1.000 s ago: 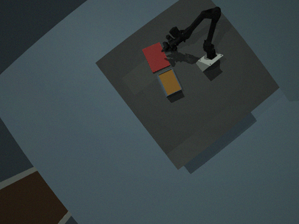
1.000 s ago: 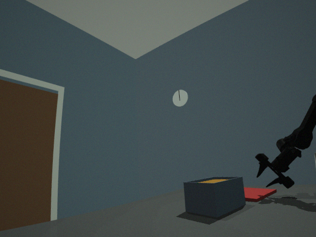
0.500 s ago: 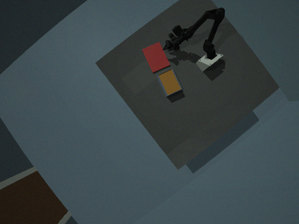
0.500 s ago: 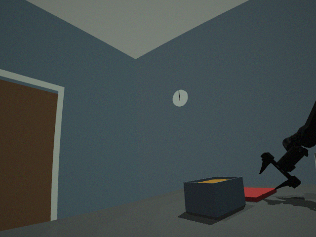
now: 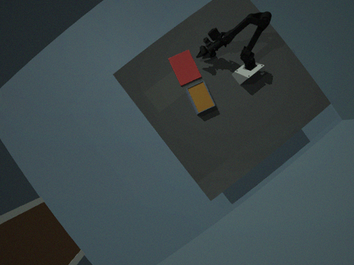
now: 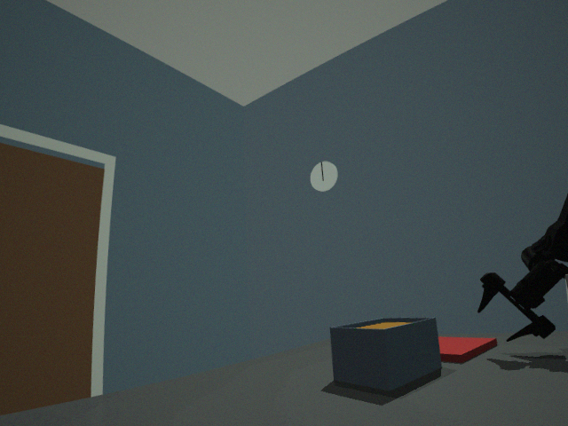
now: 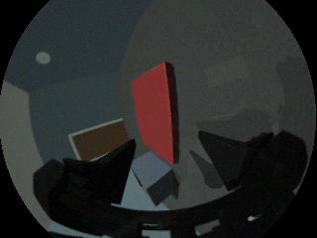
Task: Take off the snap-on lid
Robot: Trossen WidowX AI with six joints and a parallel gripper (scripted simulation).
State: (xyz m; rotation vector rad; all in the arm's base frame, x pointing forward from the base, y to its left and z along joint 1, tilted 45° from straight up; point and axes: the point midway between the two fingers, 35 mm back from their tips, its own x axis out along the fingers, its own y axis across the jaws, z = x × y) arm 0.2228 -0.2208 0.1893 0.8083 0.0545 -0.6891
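so the table (image 5: pixel 246 116) (image 6: pixel 256 380) (image 7: pixel 267 74) is spread out below the gripper (image 5: pixel 198 56) (image 6: pixel 493 326) (image 7: pixel 166 138), the open blue box (image 5: pixel 205 109) (image 6: pixel 385 359) (image 7: pixel 154 169) is seated a bit away from it, the red lid (image 5: pixel 185 67) (image 6: pixel 468 346) (image 7: pixel 155 109) is laid flat nearer its fingertips, and those are spread wide, nothing gripped

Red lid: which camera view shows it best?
The top view: the red lid's whole upper face shows. The exterior view shows it partly behind the box; the wrist view, slanted.
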